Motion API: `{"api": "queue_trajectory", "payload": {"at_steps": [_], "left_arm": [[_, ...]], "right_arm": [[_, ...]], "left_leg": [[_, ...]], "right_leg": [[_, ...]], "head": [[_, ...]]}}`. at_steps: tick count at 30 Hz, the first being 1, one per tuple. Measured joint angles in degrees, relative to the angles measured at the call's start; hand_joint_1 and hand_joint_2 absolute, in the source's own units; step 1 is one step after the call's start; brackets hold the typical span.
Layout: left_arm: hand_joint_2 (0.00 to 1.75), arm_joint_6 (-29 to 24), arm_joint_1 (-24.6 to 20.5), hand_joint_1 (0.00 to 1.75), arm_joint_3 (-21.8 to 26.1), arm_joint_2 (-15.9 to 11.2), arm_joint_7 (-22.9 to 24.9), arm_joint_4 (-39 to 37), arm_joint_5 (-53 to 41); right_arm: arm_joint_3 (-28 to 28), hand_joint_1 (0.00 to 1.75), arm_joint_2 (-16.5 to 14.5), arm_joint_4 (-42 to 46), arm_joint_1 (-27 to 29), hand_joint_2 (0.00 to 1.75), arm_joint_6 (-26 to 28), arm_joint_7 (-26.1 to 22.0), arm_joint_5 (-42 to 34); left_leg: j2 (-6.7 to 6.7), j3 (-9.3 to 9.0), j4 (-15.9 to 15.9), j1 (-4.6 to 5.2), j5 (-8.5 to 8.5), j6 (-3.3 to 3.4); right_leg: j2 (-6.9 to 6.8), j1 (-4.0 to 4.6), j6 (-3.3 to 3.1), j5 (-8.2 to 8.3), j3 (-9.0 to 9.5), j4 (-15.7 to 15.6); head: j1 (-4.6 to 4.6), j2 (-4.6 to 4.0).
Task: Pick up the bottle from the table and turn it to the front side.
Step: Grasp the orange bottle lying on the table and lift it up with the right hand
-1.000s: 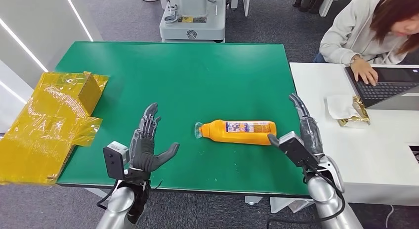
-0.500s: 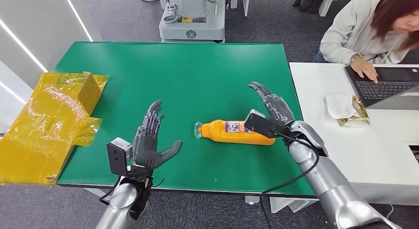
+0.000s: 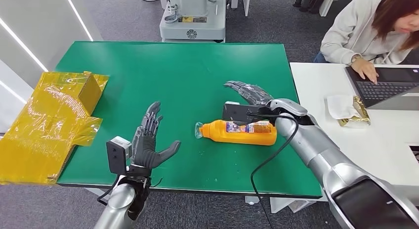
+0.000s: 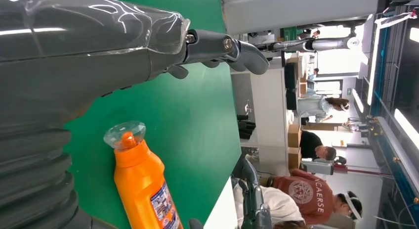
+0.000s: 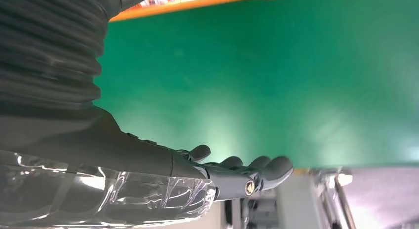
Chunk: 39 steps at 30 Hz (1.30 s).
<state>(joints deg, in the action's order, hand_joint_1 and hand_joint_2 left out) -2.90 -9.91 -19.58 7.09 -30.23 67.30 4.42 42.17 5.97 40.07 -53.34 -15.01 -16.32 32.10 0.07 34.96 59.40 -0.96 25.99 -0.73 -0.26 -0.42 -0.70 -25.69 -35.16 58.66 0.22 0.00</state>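
- Orange bottle (image 3: 239, 132): lies on its side on the green table (image 3: 197, 75), at about 5 o'clock from the table's centre and near the front edge. Its clear cap (image 3: 198, 130) points toward 9 o'clock; a printed label faces upward along the body.
- Left wrist view: the same bottle (image 4: 144, 184) rests flat on the green surface, with the orange neck visible inside the transparent cap (image 4: 124, 135).
- Right hand (image 3: 249, 95): hovers just beyond the bottle, on its 12 o'clock side, fingers spread and extended toward 10 o'clock, holding nothing. The hand does not touch the bottle. The wrist camera block sits directly over the bottle's far edge.
- Right wrist view: the fingers (image 5: 262, 169) lie stretched out over bare green table, and an orange strip of the bottle (image 5: 197, 2) runs along the picture's edge.
- Left hand (image 3: 147, 142): raised near the front edge, at 9 o'clock from the bottle and well apart from it; palm upright, fingers apart, thumb out toward the bottle, empty.
- Yellow film-wrapped box (image 3: 49, 122): overhangs the table's left edge at 9 o'clock.
- Person (image 3: 368, 28): seated at 2 o'clock beside a white table (image 3: 316, 90), one hand on a laptop (image 3: 388, 85); a gold-wrapped packet (image 3: 356, 113) with a white tissue on top lies on the table nearby.
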Motion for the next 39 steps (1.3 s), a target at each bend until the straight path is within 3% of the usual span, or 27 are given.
{"api": "queue_trajectory", "payload": {"at_steps": [9, 17, 28, 39], "left_arm": [[1.75, 0.1, 1.2, 0.0, 0.6, -0.8, 0.4, 0.7, 1.2], [1.75, 0.1, 2.4, 0.0, 1.5, -1.1, 1.1, 2.1, 1.2], [1.75, 0.9, 2.7, 0.0, 1.6, -1.2, 1.5, 2.9, 0.8], [1.75, 1.8, 2.6, 0.0, 1.6, -1.3, 1.5, 2.4, 1.5]], "right_arm": [[3.7, 0.0, 0.1, -2.1, -2.0, 1.75, -2.8, 0.2, -5.2], [5.8, 0.0, 3.1, -0.5, 1.6, 1.75, -1.7, 0.0, -8.7], [8.0, 0.0, 8.9, 4.4, 8.0, 1.75, -2.8, 3.0, -8.8], [10.0, 0.0, 10.5, 5.0, 8.4, 1.75, -3.0, 4.4, -6.5]], "left_leg": [[0.0, -0.02, 0.0, 0.0, 0.0, 0.0], [-0.02, -0.02, 0.0, 0.01, 0.01, 0.01], [-0.02, 0.0, 0.0, 0.02, 0.02, 0.03], [-0.01, -0.01, 0.0, 0.02, 0.02, 0.03]], "right_leg": [[0.0, 0.0, 0.0, 0.0, -0.02, 0.0], [-0.02, 0.0, 0.0, -0.01, -0.02, 0.0], [-0.04, -0.02, 0.01, -0.01, -0.02, -0.1], [-0.03, -0.01, 0.01, -0.01, -0.02, -0.1]], "head": [[-0.01, 0.0], [-0.02, 0.0], [-0.01, 0.0], [0.0, 0.0]]}}
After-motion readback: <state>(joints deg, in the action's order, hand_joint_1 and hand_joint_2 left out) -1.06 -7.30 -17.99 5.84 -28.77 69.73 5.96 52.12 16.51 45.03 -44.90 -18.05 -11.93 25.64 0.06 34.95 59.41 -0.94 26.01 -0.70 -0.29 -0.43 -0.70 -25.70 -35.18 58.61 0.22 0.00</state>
